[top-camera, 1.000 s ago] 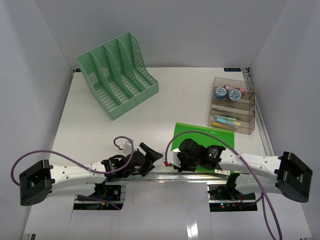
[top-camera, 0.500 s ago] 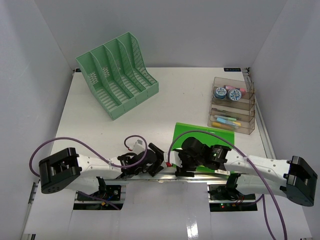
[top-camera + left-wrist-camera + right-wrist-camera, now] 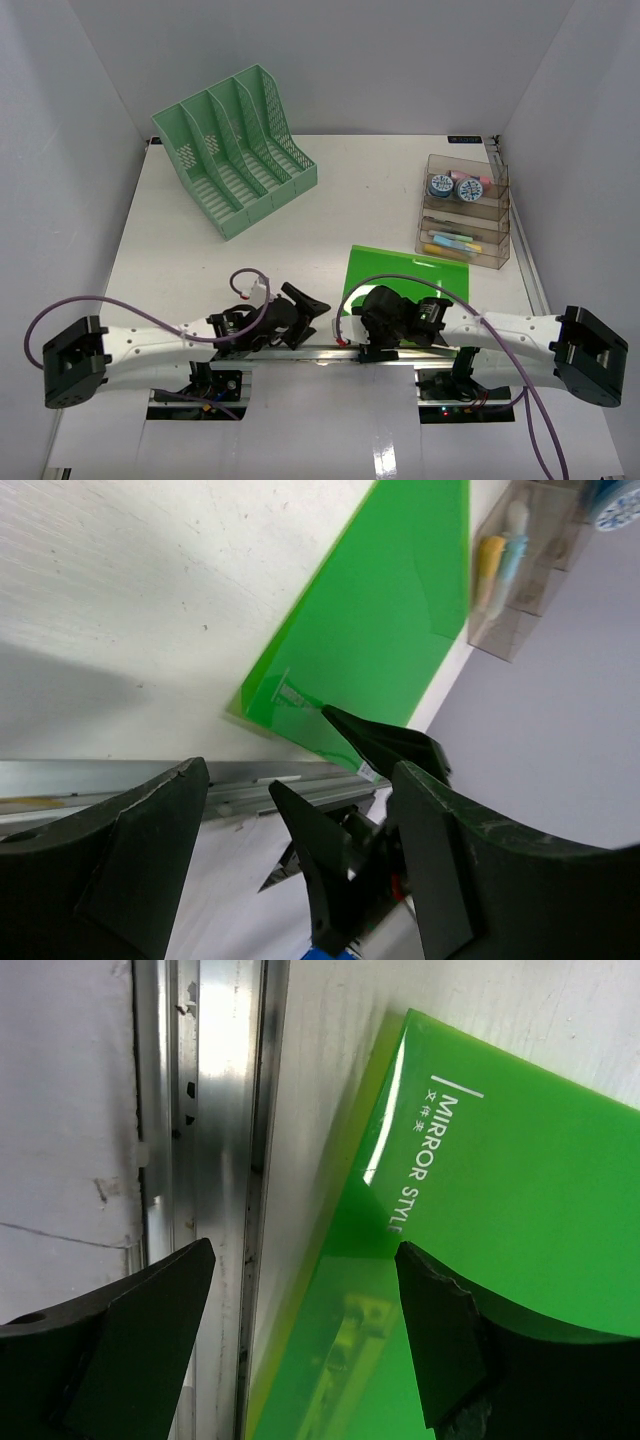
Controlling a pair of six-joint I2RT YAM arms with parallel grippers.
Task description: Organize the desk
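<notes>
1. Top external: the white tabletop [image 3: 350, 200] spanned the view, with a metal rail [image 3: 322, 351] along its near edge. A green rack [image 3: 235, 150] stood at the far left and a clear organizer [image 3: 465, 210] at the far right. A green folder [image 3: 400, 268] lay flat near the front, right of centre. The left tool [image 3: 308, 306] hung spread and empty just left of the folder. The right tool [image 3: 358, 326] sat at the folder's near left corner.
2. Left wrist: the left tool [image 3: 297, 770] was released, gripping nothing. Beyond it lay the tabletop [image 3: 150, 580], the rail [image 3: 100, 780] and the folder [image 3: 380, 630]. The right tool [image 3: 345, 790] had its black fingers apart at the folder's corner.
3. Right wrist: the right tool [image 3: 305, 1250] was released, its fingers wide. One was toward the rail [image 3: 200, 1110], the other over the folder [image 3: 520, 1190], which was printed "MIRROR STYLE". The folder's corner lay close beside the rail on the tabletop [image 3: 330, 1000].
</notes>
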